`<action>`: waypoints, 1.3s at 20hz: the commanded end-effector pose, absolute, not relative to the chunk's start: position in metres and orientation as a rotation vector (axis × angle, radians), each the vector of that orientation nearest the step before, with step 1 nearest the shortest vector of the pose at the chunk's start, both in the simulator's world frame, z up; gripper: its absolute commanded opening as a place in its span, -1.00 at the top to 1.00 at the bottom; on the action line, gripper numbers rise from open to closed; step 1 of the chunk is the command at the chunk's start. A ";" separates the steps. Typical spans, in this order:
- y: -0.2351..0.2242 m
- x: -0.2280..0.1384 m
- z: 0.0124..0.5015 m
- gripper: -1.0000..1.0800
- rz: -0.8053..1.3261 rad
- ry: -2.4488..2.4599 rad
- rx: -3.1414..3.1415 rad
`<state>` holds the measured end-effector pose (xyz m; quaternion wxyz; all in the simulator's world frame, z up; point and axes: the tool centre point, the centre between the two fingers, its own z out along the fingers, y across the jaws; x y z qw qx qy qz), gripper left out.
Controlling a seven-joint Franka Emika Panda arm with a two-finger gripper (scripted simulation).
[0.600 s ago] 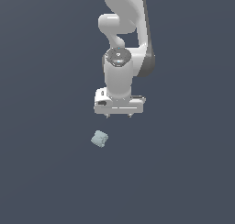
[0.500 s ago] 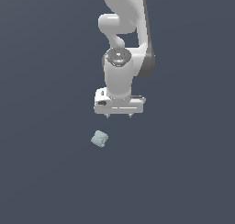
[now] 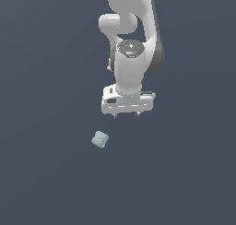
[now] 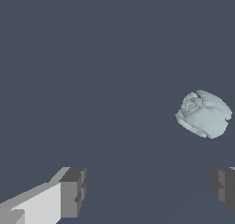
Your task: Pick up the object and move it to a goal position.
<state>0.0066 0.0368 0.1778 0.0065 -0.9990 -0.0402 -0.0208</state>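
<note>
Gripper [image 3: 126, 114] pointed straight down, fingers [image 4: 71, 191] spread wide apart, nothing held between them. Object [image 3: 100, 139] resting on the plain dark grey surface [image 3: 46, 173], clear of the gripper, offset toward the exterior view's left and nearer the camera. In the wrist view, object [image 4: 204, 113] pale grey-green with a bumpy surface, lying outside the gap between the fingers.

This is no real room but a simulator's bare rendered scene: a flat, featureless dark slate-blue ground [image 3: 46, 81] fills both views without walls, furniture or shadows. The smooth white-and-grey robot arm [image 3: 131, 58] has the clean, untextured shading of computer graphics.
</note>
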 end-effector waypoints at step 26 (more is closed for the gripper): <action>-0.085 0.055 0.095 -0.92 -0.002 0.710 -3.059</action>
